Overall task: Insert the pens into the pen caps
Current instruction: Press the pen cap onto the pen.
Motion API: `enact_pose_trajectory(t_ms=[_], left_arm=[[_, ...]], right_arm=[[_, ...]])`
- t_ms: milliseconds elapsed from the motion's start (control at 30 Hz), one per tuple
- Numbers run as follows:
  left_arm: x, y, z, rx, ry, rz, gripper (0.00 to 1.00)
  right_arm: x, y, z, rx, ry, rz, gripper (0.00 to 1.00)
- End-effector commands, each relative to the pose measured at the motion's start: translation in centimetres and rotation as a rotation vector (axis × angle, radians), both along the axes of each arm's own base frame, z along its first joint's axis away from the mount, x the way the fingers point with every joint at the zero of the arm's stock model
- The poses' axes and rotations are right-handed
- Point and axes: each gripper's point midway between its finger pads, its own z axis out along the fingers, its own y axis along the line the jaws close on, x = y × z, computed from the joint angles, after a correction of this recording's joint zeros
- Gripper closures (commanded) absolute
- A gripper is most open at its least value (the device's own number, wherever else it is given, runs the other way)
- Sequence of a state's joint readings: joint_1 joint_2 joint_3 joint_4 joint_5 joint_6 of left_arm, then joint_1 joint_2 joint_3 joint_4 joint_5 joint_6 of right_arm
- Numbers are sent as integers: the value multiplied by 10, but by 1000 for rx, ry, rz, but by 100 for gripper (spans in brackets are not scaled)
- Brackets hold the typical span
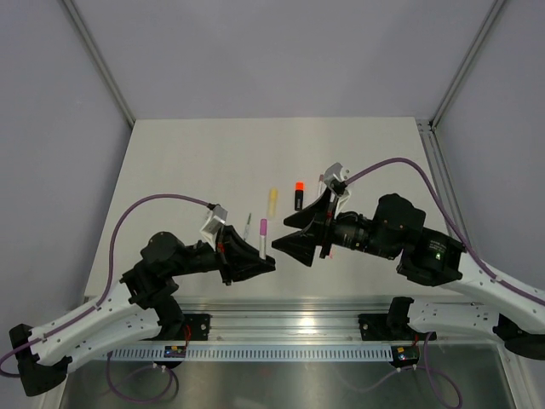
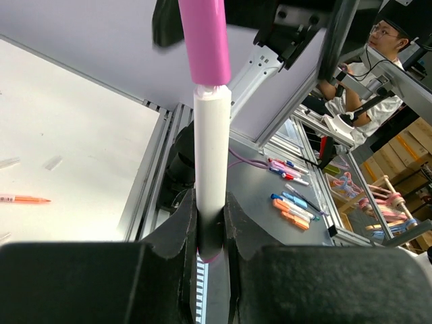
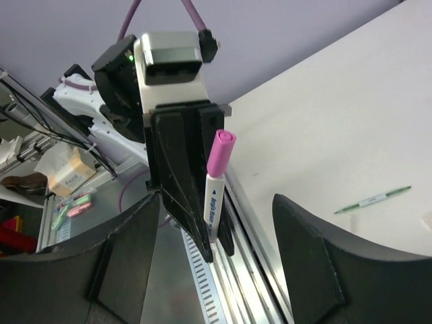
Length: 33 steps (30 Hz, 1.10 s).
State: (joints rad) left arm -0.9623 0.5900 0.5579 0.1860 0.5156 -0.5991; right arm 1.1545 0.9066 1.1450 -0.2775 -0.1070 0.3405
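The white pen (image 2: 210,169) is a light, stiff plastic stick with a smooth round barrel, so it will probably twist or slide in a loose pinch. The sound place to hold it is low on the barrel, well clear of the capped end, and that is where the left gripper (image 2: 210,223) has it: its jaws are closed tight on the lower barrel, with a pink cap (image 2: 204,40) sitting on the free end above. The cap looks like a press fit, so any push should run straight along the pen, not across it. The left arm reaches inward from its base with the wrist turned, so the pen is held off the table (image 1: 187,162), standing roughly upright. The right arm folds in from the other side, and the right gripper (image 1: 285,237) faces the pen with its jaws spread wide, one on each side of the capped end, holding nothing. Beyond them, a pale yellow highlighter (image 1: 272,201) and a black highlighter (image 1: 298,194) lie on the table.
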Motion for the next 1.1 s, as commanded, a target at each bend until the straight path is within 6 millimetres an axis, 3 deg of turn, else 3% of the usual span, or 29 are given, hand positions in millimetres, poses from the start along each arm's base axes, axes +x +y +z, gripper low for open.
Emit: enact_pose_trajectory(t_ms=[0, 200, 333, 500, 933, 1067], left_arm=[[-2, 3, 27, -60, -76, 1, 100], [10, 2, 29, -57, -81, 65, 100], [6, 1, 30, -62, -91, 38, 100], [5, -3, 24, -59, -75, 22, 100], [3, -1, 25, -64, -75, 17, 100], [3, -1, 26, -67, -75, 16, 100]], right_arm=[[20, -11, 28, 8, -71, -103, 27], [44, -6, 43, 63, -41, -221, 38], [49, 10, 35, 28, -46, -203, 38], [40, 25, 33, 45, -73, -111, 38], [38, 34, 19, 68, -4, -41, 46], [34, 37, 16, 65, 6, -13, 56]])
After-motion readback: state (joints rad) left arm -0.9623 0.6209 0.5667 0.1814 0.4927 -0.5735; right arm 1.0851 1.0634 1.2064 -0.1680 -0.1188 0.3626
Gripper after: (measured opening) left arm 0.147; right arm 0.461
